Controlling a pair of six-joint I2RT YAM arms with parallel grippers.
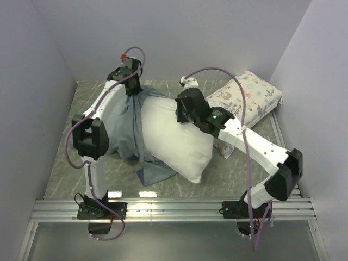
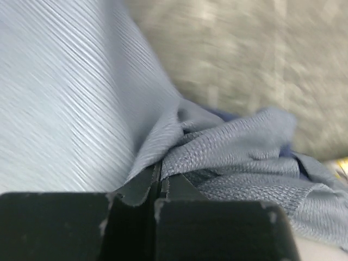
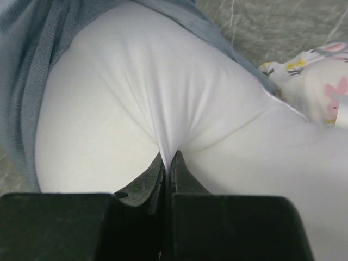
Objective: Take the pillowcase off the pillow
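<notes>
Left claw [image 2: 161,175]: clenched on a gathered fold of the pillowcase [image 1: 126,130], at the far left of the worktop [image 1: 228,179]. Fabric limp, finely ribbed weave, pale grey-blue side outward; a darker navy flap lies at its near edge.

Right claw [image 3: 169,162]: clamped on a pinch of the pillow [image 1: 173,140]; smooth white cloth puckers into radiating creases at the fingertips.

Pillow plump and rounded, mid-worktop, its left end inside the bunched case, the rest bare. Flower-printed pillow [image 1: 250,95] at far right. Worktop grey, marbled.
</notes>
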